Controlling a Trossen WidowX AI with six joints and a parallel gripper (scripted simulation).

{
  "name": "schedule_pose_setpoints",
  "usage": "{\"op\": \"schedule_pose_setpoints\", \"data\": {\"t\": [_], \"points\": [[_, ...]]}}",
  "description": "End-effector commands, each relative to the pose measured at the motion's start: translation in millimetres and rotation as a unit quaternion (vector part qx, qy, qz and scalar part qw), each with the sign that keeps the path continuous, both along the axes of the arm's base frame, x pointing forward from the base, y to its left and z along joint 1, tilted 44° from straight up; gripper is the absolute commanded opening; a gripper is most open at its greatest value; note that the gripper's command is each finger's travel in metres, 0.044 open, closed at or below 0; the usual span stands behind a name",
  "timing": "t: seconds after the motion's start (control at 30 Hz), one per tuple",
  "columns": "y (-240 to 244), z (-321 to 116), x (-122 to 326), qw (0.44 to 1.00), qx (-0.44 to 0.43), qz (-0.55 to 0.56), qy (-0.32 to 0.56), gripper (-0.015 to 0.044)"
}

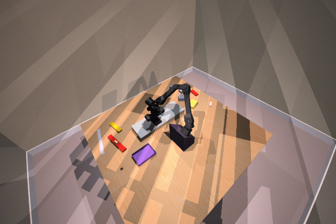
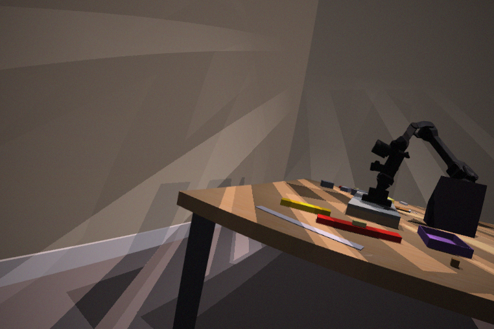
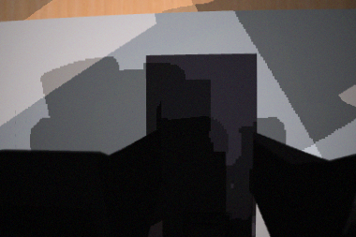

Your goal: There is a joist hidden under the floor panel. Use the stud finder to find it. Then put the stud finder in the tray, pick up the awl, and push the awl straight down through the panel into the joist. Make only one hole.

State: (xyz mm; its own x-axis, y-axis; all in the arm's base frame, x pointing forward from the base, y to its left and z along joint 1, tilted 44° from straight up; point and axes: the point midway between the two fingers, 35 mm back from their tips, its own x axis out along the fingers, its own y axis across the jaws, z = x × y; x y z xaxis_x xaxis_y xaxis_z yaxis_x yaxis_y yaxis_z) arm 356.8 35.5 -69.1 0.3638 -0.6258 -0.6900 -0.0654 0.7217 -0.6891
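Observation:
My gripper (image 1: 153, 119) (image 2: 376, 194) (image 3: 200, 134) points down over the grey floor panel (image 1: 139, 129) (image 2: 373, 215) (image 3: 206, 30), about midway along it. It is shut on the stud finder (image 3: 234, 74), a dark, flat-ended block between the fingers. The stud finder is low at the panel's top; whether it touches cannot be told. Its upper side is in shadow and no lit indicator is visible. The purple tray (image 1: 143, 154) (image 2: 446, 249) is empty. A small orange thing (image 1: 184, 113) (image 2: 402, 208), possibly the awl, lies beyond the panel near the arm, partly hidden. The joist is not visible.
A red bar (image 1: 120, 146) (image 2: 339, 224), a yellow bar (image 1: 115, 127) (image 2: 305, 206) and a flat pale strip (image 1: 100, 142) (image 2: 311, 228) lie left of the panel. A small brown cube (image 1: 121, 168) (image 2: 454, 262) is near the tray. A yellow block (image 1: 193, 103) and grey blocks are at the back.

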Motion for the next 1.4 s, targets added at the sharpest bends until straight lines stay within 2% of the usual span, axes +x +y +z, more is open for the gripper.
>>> {"op": "schedule_pose_setpoints", "data": {"t": [0.0,1.37], "points": [[-11,9,-1,1.000,-0.003,-0.001,0.000,0.0000],[-92,87,7,1.000,-0.006,-0.001,0.001,0.0000]]}}
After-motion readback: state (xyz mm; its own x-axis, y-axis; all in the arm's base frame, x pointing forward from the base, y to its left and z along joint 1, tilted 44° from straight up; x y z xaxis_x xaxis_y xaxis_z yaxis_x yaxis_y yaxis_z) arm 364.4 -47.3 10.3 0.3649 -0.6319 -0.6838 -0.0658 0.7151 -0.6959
